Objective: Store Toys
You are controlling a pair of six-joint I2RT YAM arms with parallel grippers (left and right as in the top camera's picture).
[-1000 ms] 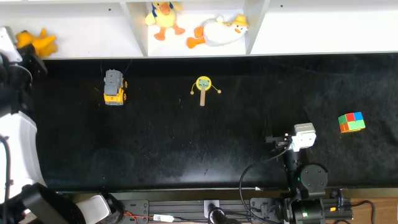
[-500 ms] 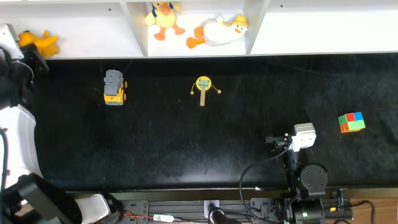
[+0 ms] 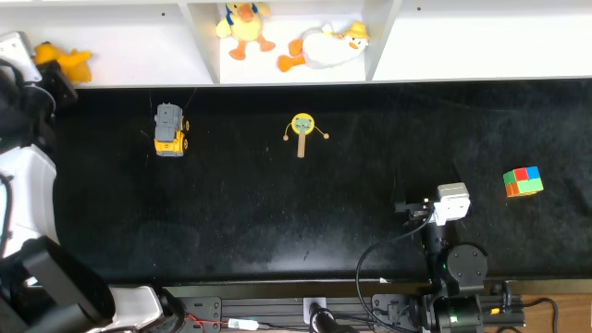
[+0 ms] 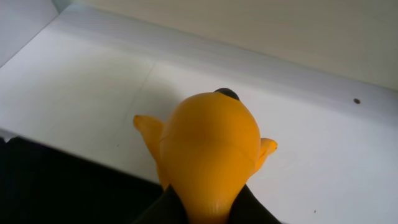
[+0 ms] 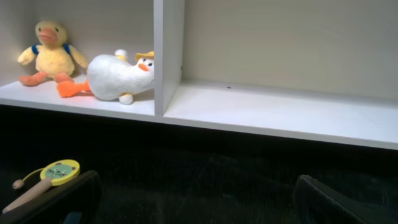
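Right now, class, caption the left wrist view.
Left gripper holds an orange toy above the white shelf.

a white shelf [image 5: 261,115] runs along the back, and a white wall [image 5: 168,56] splits it into boxes. in one box a yellow duck [image 5: 48,53] sits up. a white duck [image 5: 115,76] lies just beside it, with its head by the wall. in front of the shelf is a black table [image 5: 205,165]. a little rattle [image 5: 46,177] with a round yellow head and a wooden stick lies on it. the right gripper [image 5: 198,190] has its two fingers [image 5: 62,199] far apart.
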